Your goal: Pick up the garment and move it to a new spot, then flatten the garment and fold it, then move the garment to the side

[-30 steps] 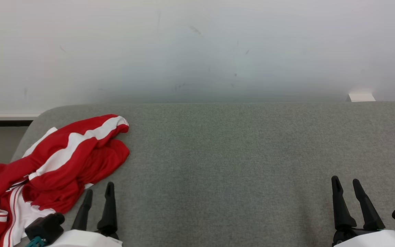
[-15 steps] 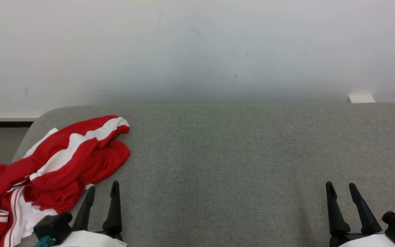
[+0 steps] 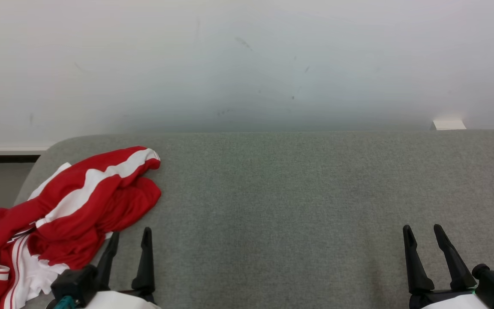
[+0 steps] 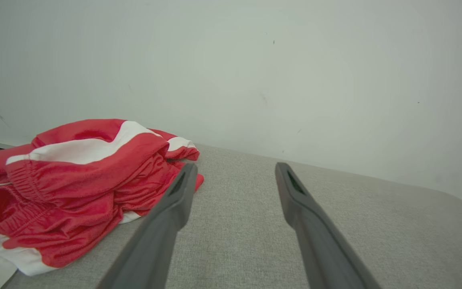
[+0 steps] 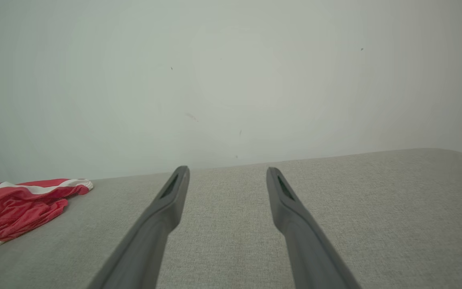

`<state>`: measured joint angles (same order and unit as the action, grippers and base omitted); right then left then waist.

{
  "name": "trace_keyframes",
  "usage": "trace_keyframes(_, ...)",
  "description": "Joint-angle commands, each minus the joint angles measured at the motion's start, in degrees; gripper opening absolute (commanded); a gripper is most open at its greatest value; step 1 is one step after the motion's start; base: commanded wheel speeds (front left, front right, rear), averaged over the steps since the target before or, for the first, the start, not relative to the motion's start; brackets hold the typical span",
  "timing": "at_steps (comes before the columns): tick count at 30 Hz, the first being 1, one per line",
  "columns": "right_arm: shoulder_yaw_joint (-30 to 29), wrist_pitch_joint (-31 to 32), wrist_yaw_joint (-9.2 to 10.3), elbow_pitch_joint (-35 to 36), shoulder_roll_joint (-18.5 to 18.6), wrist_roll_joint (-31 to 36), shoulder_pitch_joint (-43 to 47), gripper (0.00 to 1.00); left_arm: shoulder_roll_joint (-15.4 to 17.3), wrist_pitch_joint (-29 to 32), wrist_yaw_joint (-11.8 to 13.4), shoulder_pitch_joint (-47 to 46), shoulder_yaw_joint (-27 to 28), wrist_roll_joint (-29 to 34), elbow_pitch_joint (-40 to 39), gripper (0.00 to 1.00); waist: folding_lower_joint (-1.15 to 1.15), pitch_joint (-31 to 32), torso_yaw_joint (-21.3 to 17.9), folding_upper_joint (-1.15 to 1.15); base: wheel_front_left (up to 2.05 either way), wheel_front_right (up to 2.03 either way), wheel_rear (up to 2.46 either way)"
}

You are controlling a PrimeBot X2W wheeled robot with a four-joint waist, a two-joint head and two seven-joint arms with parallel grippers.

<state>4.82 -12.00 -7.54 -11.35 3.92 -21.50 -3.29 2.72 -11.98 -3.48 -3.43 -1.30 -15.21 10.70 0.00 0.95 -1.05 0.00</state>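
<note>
A crumpled red garment point(image 3: 71, 210) with white stripes lies bunched at the left end of the grey fabric surface point(image 3: 294, 201), part of it hanging off the left edge. Just right of its near edge stands my left gripper point(image 3: 130, 233), open and empty. The left wrist view has the garment point(image 4: 78, 180) left of the gripper point(image 4: 235, 168), its left finger close beside the cloth. My right gripper point(image 3: 422, 228) is open at the lower right, far from the garment. In the right wrist view the gripper point(image 5: 227, 170) points over bare fabric, with the garment point(image 5: 22, 200) at far left.
A pale wall point(image 3: 247, 64) rises directly behind the grey surface. A small white block point(image 3: 448, 125) sits at the surface's back right edge. The surface's rounded left corner point(image 3: 45, 154) drops to a darker floor strip.
Both grippers drifted slightly: the left one to the right, the right one to the left. The garment lies as before.
</note>
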Motion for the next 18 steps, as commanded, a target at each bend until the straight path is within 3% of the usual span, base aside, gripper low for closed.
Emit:
trace_keyframes(1, -0.31, -0.52, 0.08, 0.44, 0.21, 0.91, 0.19, 1.00, 0.40, -0.57, 0.06, 0.36, -0.06, 1.80, -0.38, 1.00, 0.00, 0.02, -0.04, 0.00, 0.00, 0.00, 0.00)
trace_keyframes(18, -0.66, -2.36, 0.09, 1.14, -0.30, 6.28, 0.66, 1.00, 0.30, -2.37, -0.33, 0.60, -0.03, 7.33, -0.24, 1.00, 0.00, 0.10, -0.43, 0.00, 0.00, 0.00, 0.00)
